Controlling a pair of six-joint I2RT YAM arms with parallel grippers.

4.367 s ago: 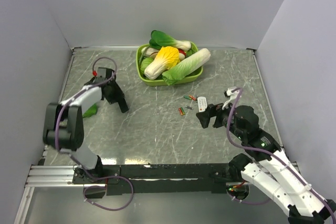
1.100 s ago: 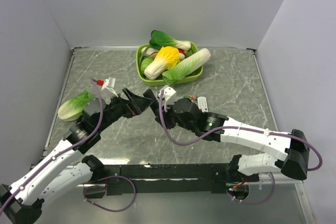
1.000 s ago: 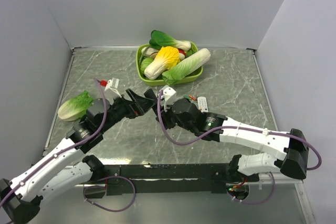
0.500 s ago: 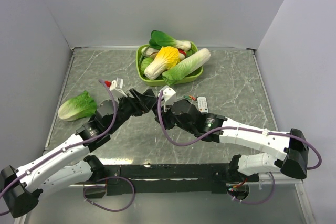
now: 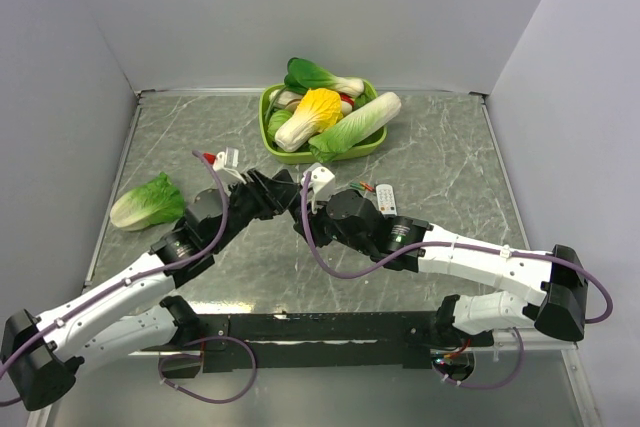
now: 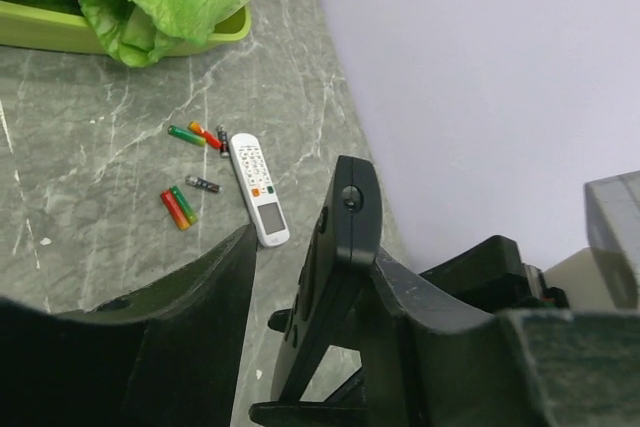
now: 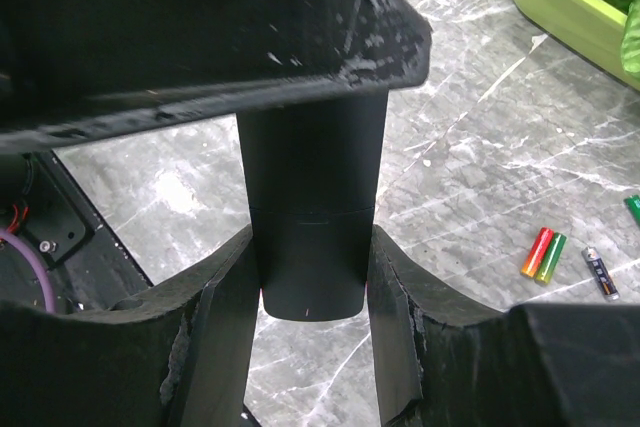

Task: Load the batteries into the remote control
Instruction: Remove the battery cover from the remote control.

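The black remote control [image 5: 294, 199] is held off the table between the two arms. My right gripper [image 7: 312, 242] is shut on its lower end, a finger pressed against each side of the remote control [image 7: 310, 197]. In the left wrist view the remote control [image 6: 340, 247] stands between the fingers of my left gripper [image 6: 315, 247]. The right finger touches it, while a gap shows on the left side. Batteries [image 6: 180, 207] with green and red wrapping lie loose on the table, and the right wrist view shows two batteries [image 7: 543, 253] side by side.
A white remote with buttons [image 6: 257, 187] lies beside the batteries. At the back stands a green basket [image 5: 268, 132] of toy vegetables. A green lettuce [image 5: 145, 202] lies on the table at the left. Grey walls close in three sides.
My left arm has moved right toward the remote, and its fingers are closing around it. The right arm has moved left and now holds the remote.
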